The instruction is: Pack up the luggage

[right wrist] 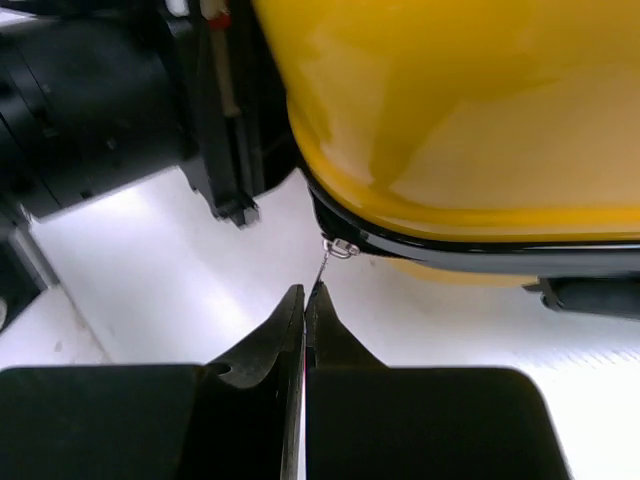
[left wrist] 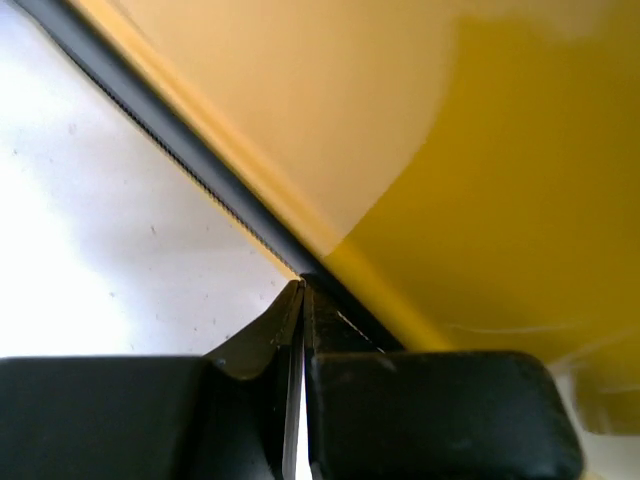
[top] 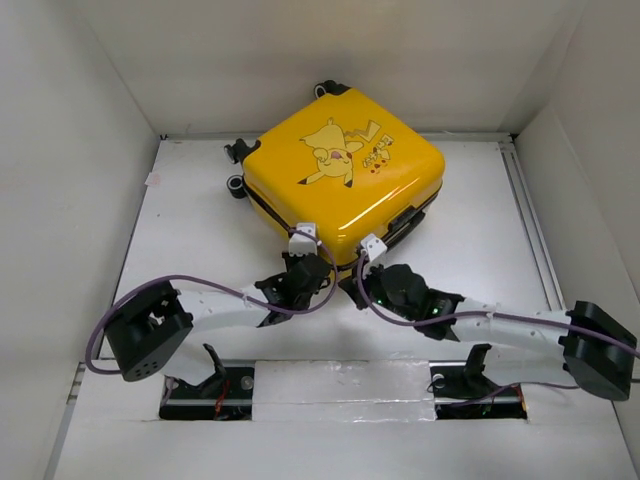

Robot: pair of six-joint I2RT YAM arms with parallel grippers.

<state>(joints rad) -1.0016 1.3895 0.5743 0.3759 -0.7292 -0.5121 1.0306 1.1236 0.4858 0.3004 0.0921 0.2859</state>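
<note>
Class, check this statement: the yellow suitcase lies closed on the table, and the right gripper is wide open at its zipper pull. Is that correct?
One thing is wrong. The right gripper is not wide open: the right wrist view shows it shut on the zipper pull. The rest holds: the suitcase lies closed on the table.

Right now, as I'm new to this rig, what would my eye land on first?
The glossy yellow luggage with its Pikachu print, lying closed at the far middle of the table. At its near edge, the left tool is shut against the zipper seam, and the right tool is shut on the small zipper pull.
</note>
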